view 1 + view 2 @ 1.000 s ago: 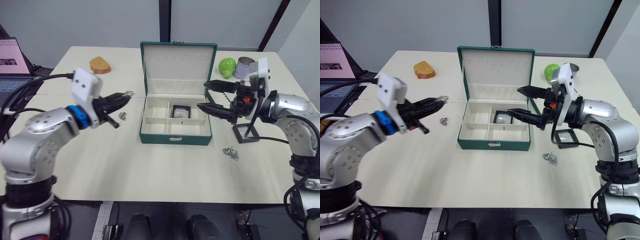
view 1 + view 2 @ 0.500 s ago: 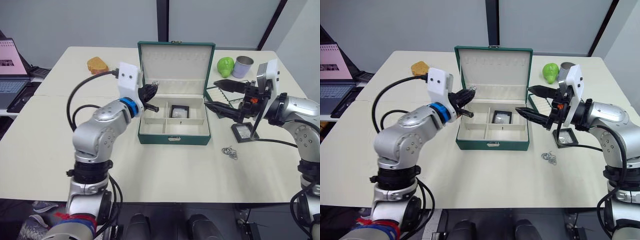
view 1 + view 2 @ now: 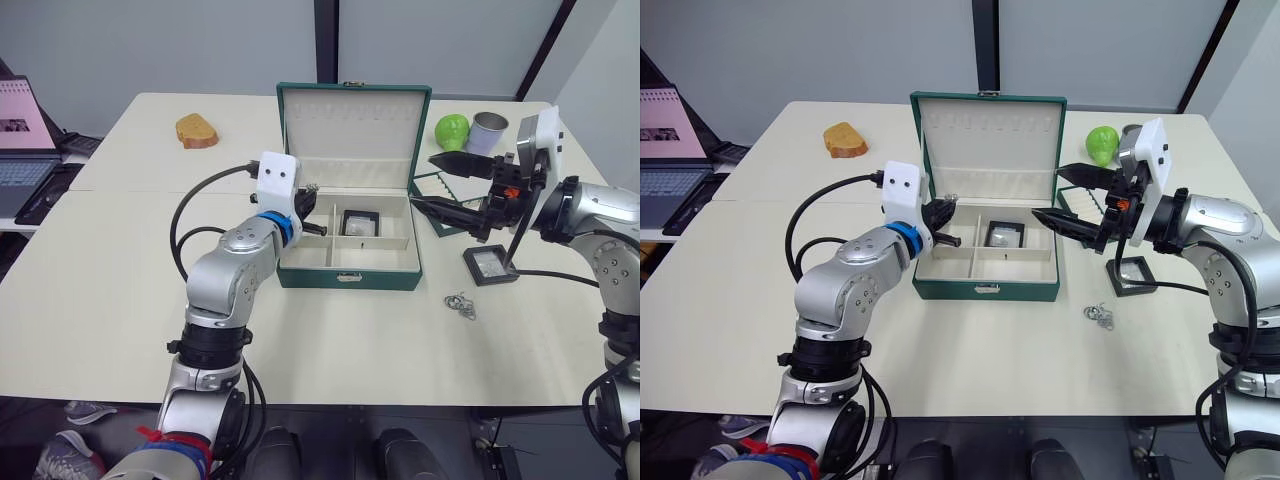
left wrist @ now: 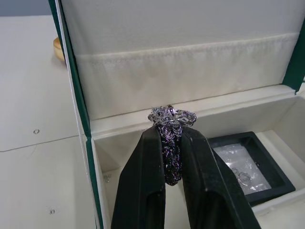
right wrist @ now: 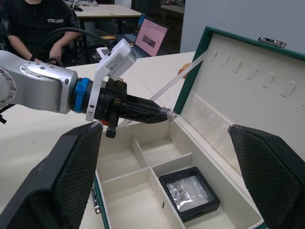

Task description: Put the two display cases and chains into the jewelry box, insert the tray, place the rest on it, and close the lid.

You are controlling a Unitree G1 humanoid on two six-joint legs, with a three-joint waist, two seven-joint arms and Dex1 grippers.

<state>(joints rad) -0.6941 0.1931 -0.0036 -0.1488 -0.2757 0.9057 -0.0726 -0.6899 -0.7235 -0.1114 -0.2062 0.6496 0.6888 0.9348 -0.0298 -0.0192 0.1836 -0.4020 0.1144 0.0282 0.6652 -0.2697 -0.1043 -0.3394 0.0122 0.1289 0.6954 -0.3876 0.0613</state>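
The left gripper [image 4: 170, 138] hangs over the rear left compartment of the jewelry box [image 3: 349, 272], its jaws pinched on a chain [image 4: 170, 118] whose bunched links crown the tips, with a short length caught between them. The lid [image 3: 354, 128] stands upright behind. One display case [image 3: 360, 222] already lies in the rear right compartment; the second display case [image 3: 490, 264] sits on the counter [image 3: 120, 290] to the right of the box, below the right gripper [image 3: 448, 185], whose jaws are spread wide and hold nothing. The wire rings [image 3: 461, 304] lie on the counter near the box's front right corner. The tray [image 3: 432, 188] appears to lie behind the right gripper, though it is mostly hidden.

The likely trouble is in the release. The chain is wedged between the jaws, so it may cling to one pad as they part and be dragged out with the arm. It also hangs close to the box's left wall and the lid's foot, so it could drape over the rim or the divider, where it would keep the tray from seating flat.
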